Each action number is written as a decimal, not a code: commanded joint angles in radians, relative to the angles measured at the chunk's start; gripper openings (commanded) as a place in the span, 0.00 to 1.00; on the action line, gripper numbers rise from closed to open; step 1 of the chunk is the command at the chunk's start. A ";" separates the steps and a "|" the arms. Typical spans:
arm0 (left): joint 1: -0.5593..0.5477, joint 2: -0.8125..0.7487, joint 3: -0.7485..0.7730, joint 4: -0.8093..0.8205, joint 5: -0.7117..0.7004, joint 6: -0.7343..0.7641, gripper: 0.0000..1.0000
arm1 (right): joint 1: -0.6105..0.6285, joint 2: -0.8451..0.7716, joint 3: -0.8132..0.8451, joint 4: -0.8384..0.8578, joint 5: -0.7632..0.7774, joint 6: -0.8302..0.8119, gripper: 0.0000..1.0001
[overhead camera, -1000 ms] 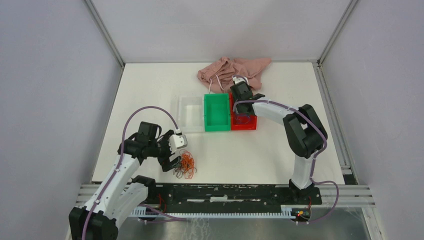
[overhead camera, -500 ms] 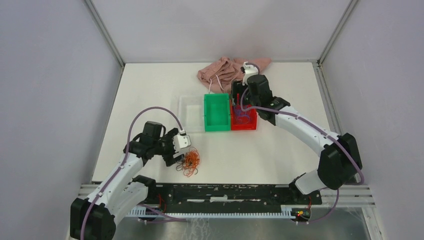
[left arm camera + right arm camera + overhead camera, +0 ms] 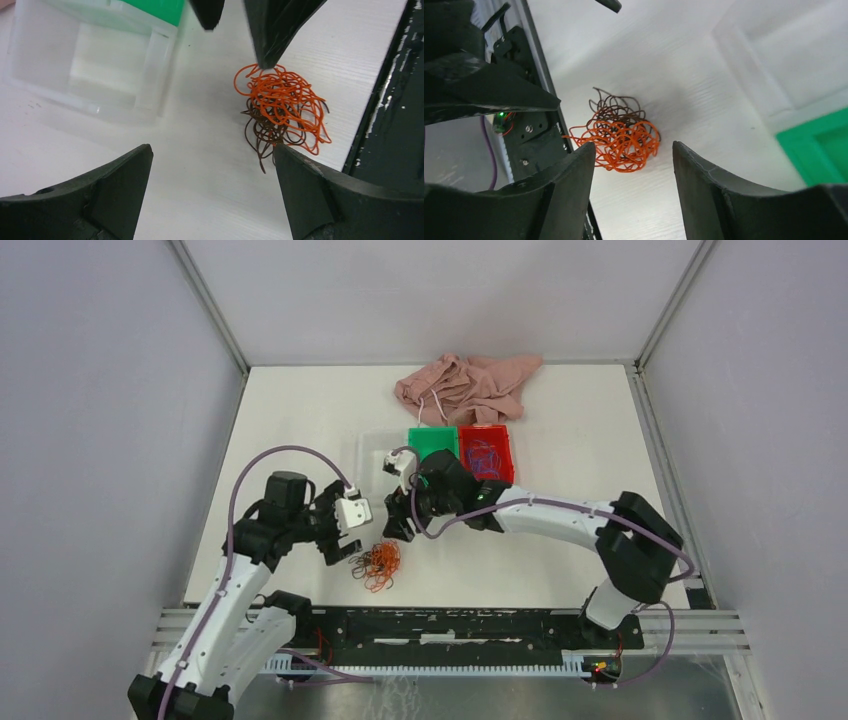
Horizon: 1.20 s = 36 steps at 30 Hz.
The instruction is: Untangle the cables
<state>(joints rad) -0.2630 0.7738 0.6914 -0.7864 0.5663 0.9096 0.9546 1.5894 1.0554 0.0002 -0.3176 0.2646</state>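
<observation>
The cables (image 3: 377, 564) lie as a palm-sized tangle of orange and dark brown strands near the table's front edge. My left gripper (image 3: 342, 546) is open just left of them. In the left wrist view the tangle (image 3: 282, 107) lies beyond the right fingertip (image 3: 285, 155), and nothing sits between the jaws of the left gripper (image 3: 212, 150). My right gripper (image 3: 404, 524) hangs open just behind and right of the tangle. Through the right wrist camera the cables (image 3: 624, 132) lie beyond the empty right gripper (image 3: 634, 146). Several blue-purple cables (image 3: 483, 455) lie in the red bin (image 3: 511, 450).
A clear bin (image 3: 375, 455), a green bin (image 3: 432, 438) and the red bin stand side by side mid-table; my right arm crosses in front of them. A pink cloth (image 3: 468, 385) lies at the back. The black rail (image 3: 450, 625) runs along the front edge.
My right arm has swung from over the red bin to the tangle at the front. The left gripper has stayed beside the tangle, shifting slightly.
</observation>
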 commanded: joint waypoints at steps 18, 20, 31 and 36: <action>0.005 -0.087 0.088 -0.217 0.129 0.094 0.97 | 0.056 0.159 0.173 -0.155 -0.145 -0.403 0.64; 0.005 -0.113 0.088 -0.206 0.132 0.079 0.98 | 0.056 0.161 0.190 -0.188 -0.172 -0.495 0.66; 0.005 -0.150 0.096 -0.180 0.143 0.041 0.98 | 0.055 0.267 0.319 -0.298 -0.295 -0.644 0.66; 0.005 -0.151 0.109 -0.189 0.130 0.031 0.97 | 0.059 0.298 0.343 -0.298 -0.341 -0.642 0.65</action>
<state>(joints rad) -0.2630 0.6281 0.7490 -0.9936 0.6651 0.9504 1.0065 1.8599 1.3476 -0.2802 -0.5831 -0.3416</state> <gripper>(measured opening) 0.972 0.657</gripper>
